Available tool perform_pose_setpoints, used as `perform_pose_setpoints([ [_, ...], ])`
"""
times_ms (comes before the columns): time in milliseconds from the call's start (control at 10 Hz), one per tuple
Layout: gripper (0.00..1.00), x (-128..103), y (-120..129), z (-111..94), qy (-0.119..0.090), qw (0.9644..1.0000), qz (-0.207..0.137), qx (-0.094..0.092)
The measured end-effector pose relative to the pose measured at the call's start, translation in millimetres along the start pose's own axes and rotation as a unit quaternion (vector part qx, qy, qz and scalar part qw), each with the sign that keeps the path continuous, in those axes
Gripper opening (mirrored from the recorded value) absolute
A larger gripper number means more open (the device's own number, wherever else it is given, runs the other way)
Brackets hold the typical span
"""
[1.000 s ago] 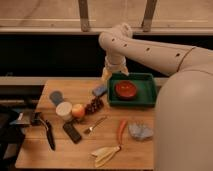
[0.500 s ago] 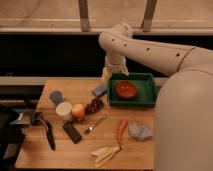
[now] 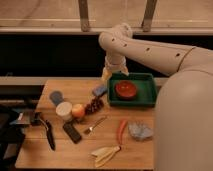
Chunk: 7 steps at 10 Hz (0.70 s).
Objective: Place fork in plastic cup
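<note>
Fork (image 3: pixel 95 125) lies flat at lower centre of the table, well apart from the blue-grey cup (image 3: pixel 56 96) at mid left. Gripper (image 3: pixel 107 75) hangs by the tray's (image 3: pixel 146 94) upper-left corner, jaws wide, holding nothing. Risks: the thin fork could slip from the grasp, and the white cup (image 3: pixel 64 111) and apple (image 3: pixel 78 111) between could get knocked.

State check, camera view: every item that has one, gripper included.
gripper: open, holding nothing, above the table's back edge, beside the green tray
fork: lying flat on the table, untouched
plastic cup: upright, no fork inside
cream-white cup: upright
red bowl: upright in the tray
black-handled knife: lying flat
</note>
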Motion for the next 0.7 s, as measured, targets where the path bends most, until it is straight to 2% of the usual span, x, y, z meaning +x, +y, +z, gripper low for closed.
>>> perform_pose_setpoints([
  [500, 0.80, 0, 0, -2, -0.001, 1.0000, 0.001, -0.002],
  [700, 0.80, 10, 9, -5, 0.006, 0.9999, -0.001, -0.015],
])
